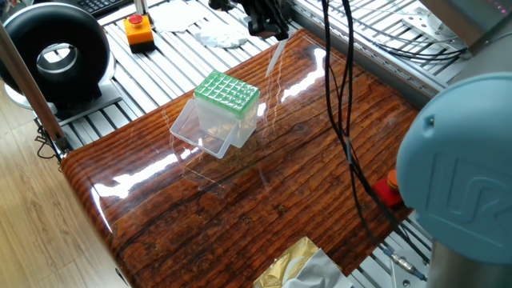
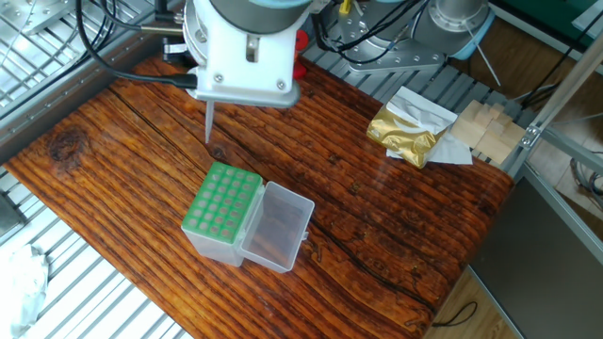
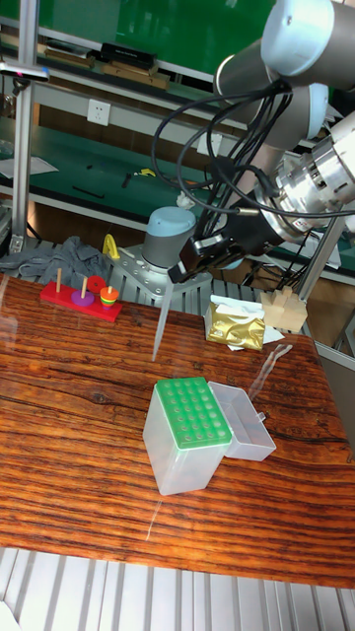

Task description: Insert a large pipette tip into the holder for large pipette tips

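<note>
The holder for large pipette tips [image 1: 227,92] is a clear box with a green gridded rack [image 2: 223,201], standing on the wooden table with its clear lid [image 2: 280,226] folded open beside it. My gripper [image 3: 178,277] hangs above the table beyond the holder, shut on the wide end of the large pipette tip [image 3: 161,320]. The translucent tip [image 1: 274,58] points down at a slight tilt, and its narrow end [image 2: 208,127] is clear of the table and short of the rack. In the other fixed view the white wrist flange hides the fingers.
A gold foil bag [image 2: 407,135] and wooden blocks [image 2: 482,130] lie at one table corner. A red peg toy [image 3: 82,298] sits at the far edge. An orange button box [image 1: 138,30] and a black round device [image 1: 56,52] stand off the table. Black cables [image 1: 340,104] hang over it.
</note>
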Available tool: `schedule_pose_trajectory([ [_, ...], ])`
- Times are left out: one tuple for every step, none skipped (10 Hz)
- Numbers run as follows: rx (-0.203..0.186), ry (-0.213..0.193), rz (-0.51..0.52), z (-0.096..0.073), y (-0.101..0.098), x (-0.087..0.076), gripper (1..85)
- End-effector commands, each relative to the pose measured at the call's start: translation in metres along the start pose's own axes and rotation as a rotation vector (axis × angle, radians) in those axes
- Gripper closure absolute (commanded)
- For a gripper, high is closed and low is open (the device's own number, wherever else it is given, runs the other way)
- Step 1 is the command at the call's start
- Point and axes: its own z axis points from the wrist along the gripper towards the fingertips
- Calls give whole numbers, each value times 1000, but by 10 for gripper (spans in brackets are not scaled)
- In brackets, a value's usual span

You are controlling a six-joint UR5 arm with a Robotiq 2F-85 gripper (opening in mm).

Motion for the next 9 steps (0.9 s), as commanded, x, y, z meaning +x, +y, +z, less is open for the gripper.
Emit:
schedule_pose_trajectory([
  [108, 16, -50, -1, -28, 4, 847],
  [192, 23, -126, -5, -50, 3, 847],
  [221, -3, -226, -6, -56, -7, 847],
  [269, -33, -305, -9, -66, -18, 847],
  [252, -77, -347, -9, -60, -30, 847],
  [266, -103, -401, -10, -61, -39, 847],
  [294, -114, -449, -12, -66, -44, 847],
  [341, -109, -501, -16, -76, -48, 847],
  [377, -111, -550, -19, -83, -52, 847],
])
